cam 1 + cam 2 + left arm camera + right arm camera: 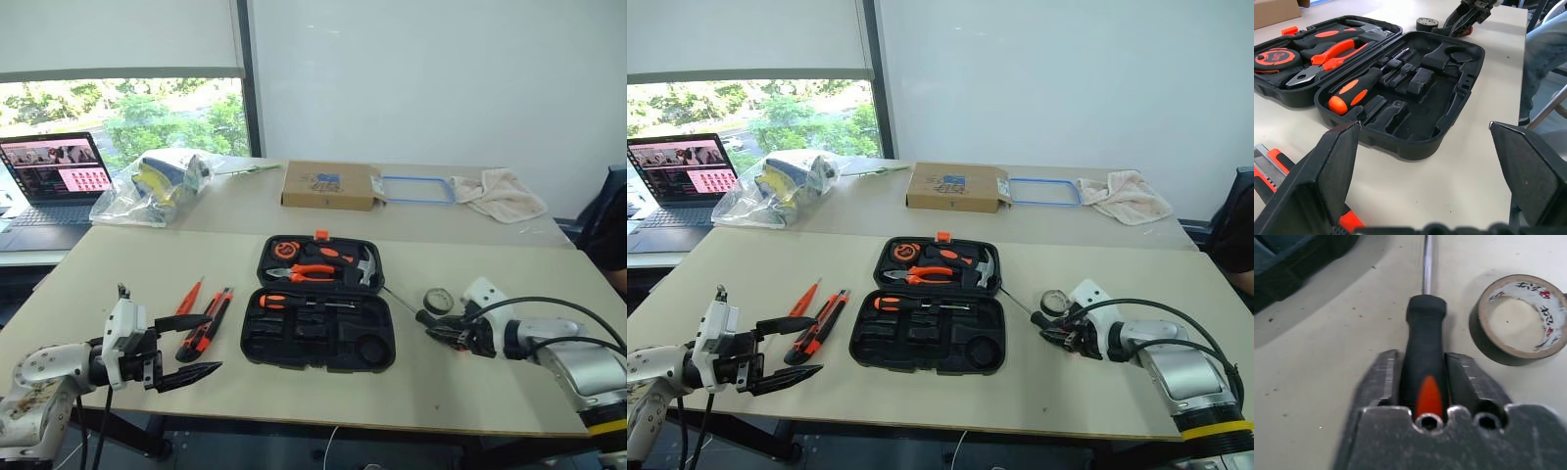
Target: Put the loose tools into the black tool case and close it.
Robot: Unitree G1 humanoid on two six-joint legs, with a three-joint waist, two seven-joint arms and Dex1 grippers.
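Note:
The black tool case (377, 354) lies open mid-table, with one orange-and-black screwdriver (294, 302) seated in its front half. My right gripper (1422, 362) is shut on the handle of a second orange-and-black screwdriver (1423, 333) that lies on the table to the right of the case. The dark tape roll (438, 300) rests right beside it. Left of the case lie the slim orange tester screwdriver (189, 297) and the utility knife (206, 328). My left gripper (813, 345) stands open just in front of the knife, nothing between its fingers.
The case's far half holds orange-handled pliers (304, 272), a small hammer (367, 264) and a tape measure (286, 250). Further back are a brown cardboard box (330, 185), a plastic bag (157, 186), a laptop (54, 181) and a cloth (500, 193).

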